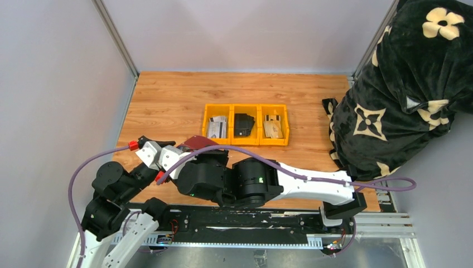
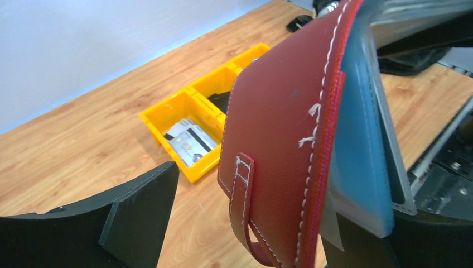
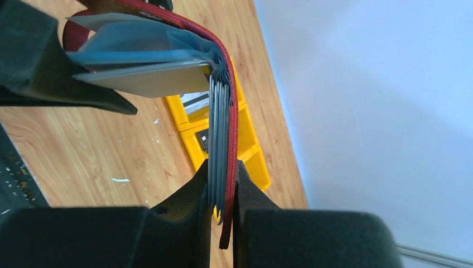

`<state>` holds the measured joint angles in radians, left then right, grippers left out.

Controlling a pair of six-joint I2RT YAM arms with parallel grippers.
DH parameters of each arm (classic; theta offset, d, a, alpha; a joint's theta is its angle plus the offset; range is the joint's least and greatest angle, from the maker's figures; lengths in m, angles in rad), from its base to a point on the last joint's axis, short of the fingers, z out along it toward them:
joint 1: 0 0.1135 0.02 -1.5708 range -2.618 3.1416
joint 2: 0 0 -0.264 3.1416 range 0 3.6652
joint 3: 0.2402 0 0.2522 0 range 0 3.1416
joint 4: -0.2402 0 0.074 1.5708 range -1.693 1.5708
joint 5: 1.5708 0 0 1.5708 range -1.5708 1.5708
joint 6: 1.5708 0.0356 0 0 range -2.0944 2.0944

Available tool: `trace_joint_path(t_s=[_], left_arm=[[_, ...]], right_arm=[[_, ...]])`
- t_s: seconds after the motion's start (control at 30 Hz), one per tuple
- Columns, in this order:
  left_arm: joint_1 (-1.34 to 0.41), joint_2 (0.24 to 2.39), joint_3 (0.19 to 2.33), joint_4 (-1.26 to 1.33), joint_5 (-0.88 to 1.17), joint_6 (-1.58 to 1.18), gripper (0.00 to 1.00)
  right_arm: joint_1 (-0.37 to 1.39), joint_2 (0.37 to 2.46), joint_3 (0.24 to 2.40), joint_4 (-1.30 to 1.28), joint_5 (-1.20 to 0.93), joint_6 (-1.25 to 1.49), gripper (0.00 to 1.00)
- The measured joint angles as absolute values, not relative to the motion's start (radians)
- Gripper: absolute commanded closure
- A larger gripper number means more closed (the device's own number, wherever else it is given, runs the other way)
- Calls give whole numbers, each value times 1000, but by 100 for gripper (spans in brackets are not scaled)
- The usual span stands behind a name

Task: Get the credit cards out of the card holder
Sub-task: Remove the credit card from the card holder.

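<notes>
The maroon card holder (image 1: 196,142) is held off the table between both arms, its strap tab (image 2: 244,206) hanging down. My right gripper (image 3: 223,184) is shut on one half of the card holder (image 3: 231,128), pinching the maroon cover and several grey inner pockets. The other half folds away, its grey-blue lining (image 2: 357,156) resting against one finger of my left gripper (image 2: 262,212). That gripper is open, and its other finger (image 2: 139,212) is well clear of the card holder (image 2: 273,128). Grey-white credit cards (image 1: 217,127) lie in the left bin compartment. Tan ones (image 1: 272,128) lie in the right compartment.
A yellow three-part bin (image 1: 245,142) stands mid-table, with a black wallet-like object (image 1: 243,125) in its middle compartment. A black flower-patterned cloth (image 1: 401,95) covers something bulky at the right edge. Grey walls close the back and left.
</notes>
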<state>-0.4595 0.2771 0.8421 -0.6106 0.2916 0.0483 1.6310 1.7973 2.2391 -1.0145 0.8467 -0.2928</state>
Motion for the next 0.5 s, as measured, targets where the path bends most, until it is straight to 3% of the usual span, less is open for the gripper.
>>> trace_joint_path(t_s=[0.1, 0.37, 0.5], left_arm=[[-459, 248, 829, -592, 236, 51, 12], [-459, 144, 789, -525, 202, 82, 7], [-459, 101, 751, -520, 220, 103, 15]], right_arm=[[1643, 1816, 2239, -1006, 892, -321, 100], [1668, 1870, 2233, -905, 1020, -423, 100], [1686, 1878, 2219, -865, 994, -434, 100]])
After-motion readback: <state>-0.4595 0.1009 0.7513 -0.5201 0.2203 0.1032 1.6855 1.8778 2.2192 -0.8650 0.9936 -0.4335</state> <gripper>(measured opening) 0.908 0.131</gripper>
